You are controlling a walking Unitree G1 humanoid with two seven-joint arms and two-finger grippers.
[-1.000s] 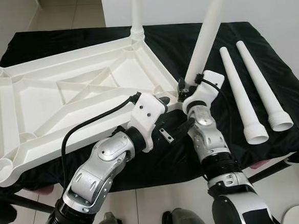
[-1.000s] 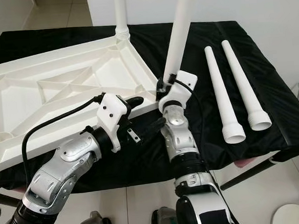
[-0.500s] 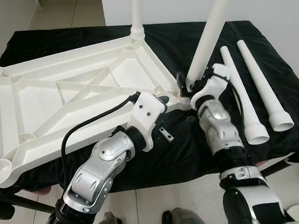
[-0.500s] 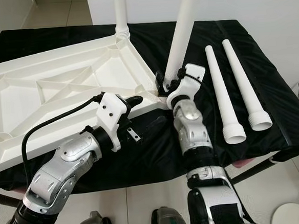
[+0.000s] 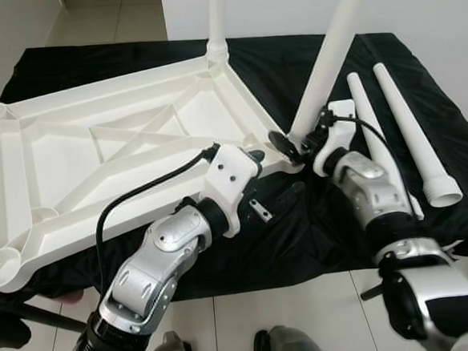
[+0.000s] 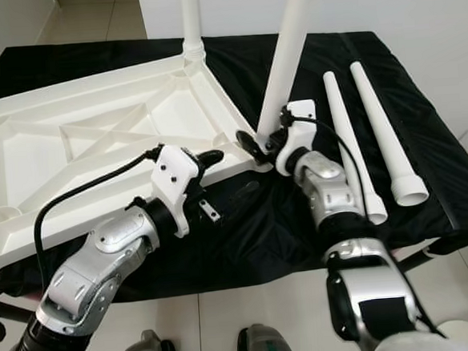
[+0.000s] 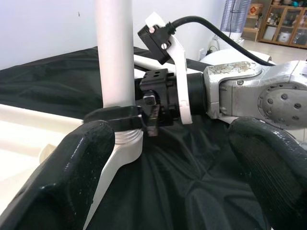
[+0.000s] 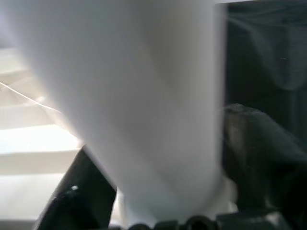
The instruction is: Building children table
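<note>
A white plastic table top [image 5: 92, 93] lies upside down on a black cloth. One white leg [image 5: 216, 16] stands upright in its far corner socket. A second leg [image 5: 330, 56] leans to the right from the near right corner. My right gripper [image 5: 294, 143] is open around that leg's base, and in the right wrist view the leg [image 8: 144, 105] sits between the fingers [image 8: 76, 201]. My left gripper [image 5: 272, 174] is open just left of that corner, at the top's near edge. The left wrist view looks past its fingers [image 7: 72, 177] at the leg's base [image 7: 114, 52].
Two loose white legs [image 5: 366, 110] [image 5: 410, 131] lie side by side on the cloth at the right, close to my right forearm. The cloth's front edge [image 5: 265, 282] runs just below both arms, with white floor tiles beyond. A white wall stands behind.
My right arm has swung out to the right with its fingers open around the leg's base, and the leg leans slightly more. The left arm has stayed still.
</note>
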